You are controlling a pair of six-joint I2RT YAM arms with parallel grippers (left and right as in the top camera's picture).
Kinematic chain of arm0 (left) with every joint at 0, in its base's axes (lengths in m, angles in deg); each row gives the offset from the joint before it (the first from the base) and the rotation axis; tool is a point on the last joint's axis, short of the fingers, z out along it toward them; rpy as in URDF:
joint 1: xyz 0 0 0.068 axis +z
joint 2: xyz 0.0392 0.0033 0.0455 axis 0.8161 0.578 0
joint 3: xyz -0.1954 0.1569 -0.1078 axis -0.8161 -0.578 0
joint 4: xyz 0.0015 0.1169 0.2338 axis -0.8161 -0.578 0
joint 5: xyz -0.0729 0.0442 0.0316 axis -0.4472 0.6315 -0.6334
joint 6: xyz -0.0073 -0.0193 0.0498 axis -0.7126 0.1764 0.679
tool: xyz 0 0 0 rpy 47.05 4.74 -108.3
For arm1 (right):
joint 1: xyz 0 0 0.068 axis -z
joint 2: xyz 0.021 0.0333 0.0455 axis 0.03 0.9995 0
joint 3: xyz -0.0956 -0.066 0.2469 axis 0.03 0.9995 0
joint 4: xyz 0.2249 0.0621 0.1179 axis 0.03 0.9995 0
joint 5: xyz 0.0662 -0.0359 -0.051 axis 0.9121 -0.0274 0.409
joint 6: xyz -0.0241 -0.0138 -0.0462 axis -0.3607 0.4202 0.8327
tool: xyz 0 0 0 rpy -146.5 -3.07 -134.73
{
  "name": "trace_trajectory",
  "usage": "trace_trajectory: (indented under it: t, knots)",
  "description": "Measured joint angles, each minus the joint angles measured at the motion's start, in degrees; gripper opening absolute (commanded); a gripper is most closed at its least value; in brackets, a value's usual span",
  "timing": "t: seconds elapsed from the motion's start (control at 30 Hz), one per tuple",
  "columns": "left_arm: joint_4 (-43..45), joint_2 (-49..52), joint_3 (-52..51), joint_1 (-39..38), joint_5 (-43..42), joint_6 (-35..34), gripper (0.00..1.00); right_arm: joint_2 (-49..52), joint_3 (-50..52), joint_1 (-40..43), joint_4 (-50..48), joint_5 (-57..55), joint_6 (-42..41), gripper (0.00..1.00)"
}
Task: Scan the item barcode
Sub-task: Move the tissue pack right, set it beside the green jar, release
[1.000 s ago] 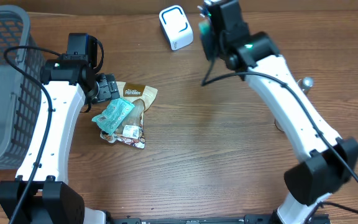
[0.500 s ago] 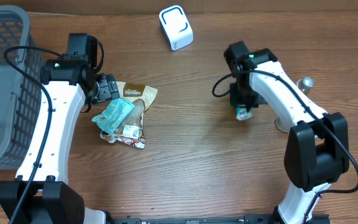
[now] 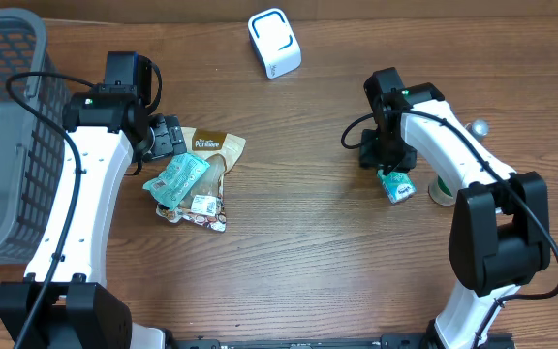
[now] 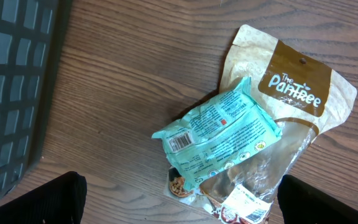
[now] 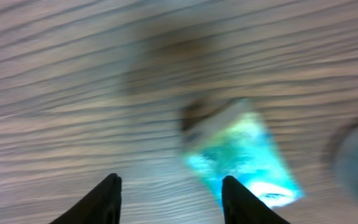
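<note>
The right gripper point(image 5: 171, 180) hangs over the right half of the brown wooden table point(image 3: 298, 252). Its two black fingers point(image 5: 107, 199) stand moderately apart with nothing between them. The small teal foil snack packet point(image 3: 395, 186) lies loose on the table just on the near side of this gripper. It is blurred in the right wrist view, just past the fingertips. A pale round object point(image 3: 442, 191), too small to identify, sits just right of the packet. The white box-shaped barcode scanner with a blue outline point(image 3: 274, 42) stands at the far edge, well apart from the packet and to its left.

On the left half, the left gripper point(image 4: 182, 199) is spread wide and empty above a pile of snacks. There, a larger teal plastic pack point(image 4: 219, 134), its printed barcode facing up, rests on a brown-and-cream Pantree pouch point(image 4: 297, 93). A grey plastic mesh basket point(image 3: 8, 97) fills the table's left edge
</note>
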Motion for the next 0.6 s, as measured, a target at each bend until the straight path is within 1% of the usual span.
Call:
trace_trajectory:
  t: [0.03,0.1,0.27,0.37,0.6]
  knots:
    - [0.0,0.0,0.0,0.0,0.0,0.0,1.0,0.0,0.3,-0.2,-0.4,1.2,-0.1,0.4]
    - [0.0,0.0,0.0,0.0,0.0,0.0,1.0,0.0,1.5,-0.7,-1.0,3.4,-0.2,0.38]
    - [0.0,0.0,0.0,0.0,0.0,0.0,0.99,0.0,4.5,-1.6,-1.8,5.8,-0.2,0.38]
    - [0.0,0.0,0.0,0.0,0.0,0.0,0.99,0.0,6.0,-1.7,-2.4,5.0,-0.1,0.38]
    - [0.0,0.0,0.0,0.0,0.0,0.0,0.99,0.0,7.7,-0.9,-3.1,-0.9,-0.2,0.39]
